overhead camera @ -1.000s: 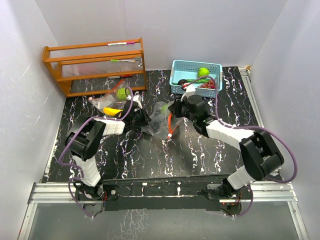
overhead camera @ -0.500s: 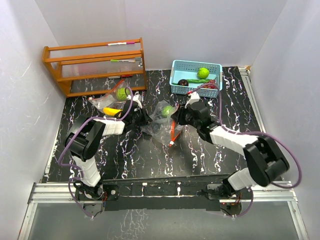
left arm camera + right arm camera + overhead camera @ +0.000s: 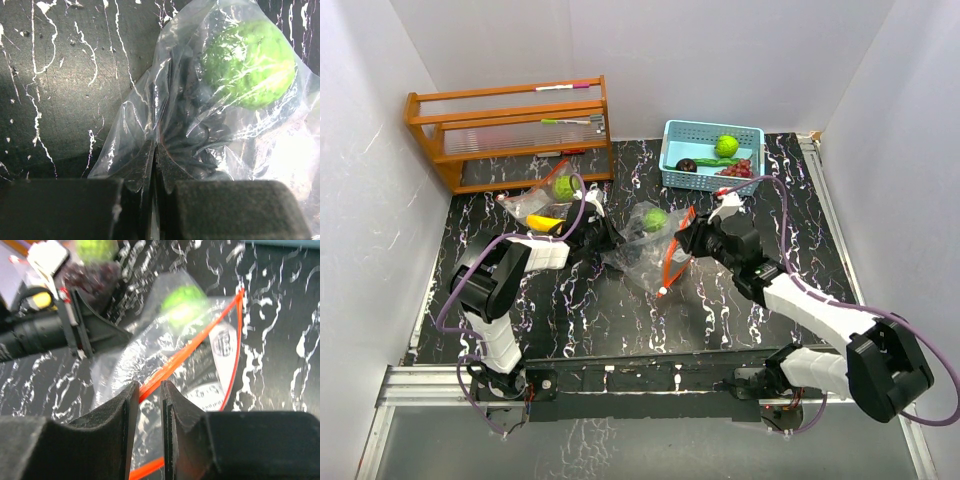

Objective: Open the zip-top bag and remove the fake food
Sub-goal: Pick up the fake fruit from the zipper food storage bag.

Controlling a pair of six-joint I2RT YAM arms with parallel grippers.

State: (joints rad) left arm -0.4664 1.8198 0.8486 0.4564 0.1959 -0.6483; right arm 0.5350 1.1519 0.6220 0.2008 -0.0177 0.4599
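Observation:
A clear zip-top bag (image 3: 642,250) with an orange zip edge (image 3: 672,258) lies mid-table, its mouth spread open to the right. Inside it is a bumpy lime-green ball (image 3: 655,218). My left gripper (image 3: 609,239) is shut on the bag's left corner; in the left wrist view its jaws (image 3: 155,150) pinch the plastic below the ball (image 3: 250,62). My right gripper (image 3: 683,243) is partly open around the orange zip strip (image 3: 190,347), which runs between its jaws (image 3: 150,390).
A light-blue basket (image 3: 667,150) at the back holds a green ball (image 3: 725,145), a dark round piece (image 3: 687,165), a green vegetable and grapes (image 3: 738,170). A second bag (image 3: 525,205) with a green ball (image 3: 563,187) and banana (image 3: 546,222) lies left. A wooden rack (image 3: 510,130) stands back left.
My right gripper has moved right and toward the near edge with the orange zip strip, spreading the bag's mouth wider. The left gripper has stayed on the bag's corner.

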